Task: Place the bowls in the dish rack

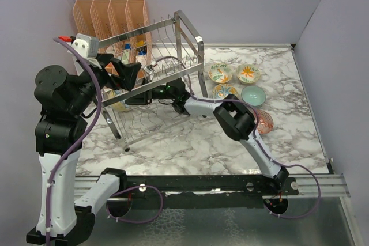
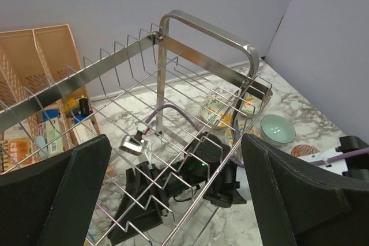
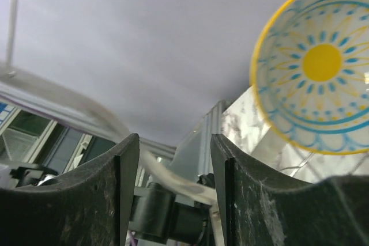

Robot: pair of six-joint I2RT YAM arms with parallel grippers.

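Top external view: the dish rack (image 1: 203, 61) stands left of centre on the marble table (image 1: 288, 142), with a peach organizer (image 1: 109, 15) behind it. The bowls cluster on the table just right of the rack: green-leaf bowl (image 1: 220, 73), orange-flower bowl (image 1: 248, 73), blue-yellow bowl (image 1: 223, 90), teal bowl (image 1: 253, 95) and, nearer, red-orange bowl (image 1: 265, 122). The left gripper (image 2: 176, 139) hangs over the rack's upper tier, jaws spread wide, gripping nothing. The right gripper (image 3: 173, 142) reaches beneath that tier, fingers parted and empty.
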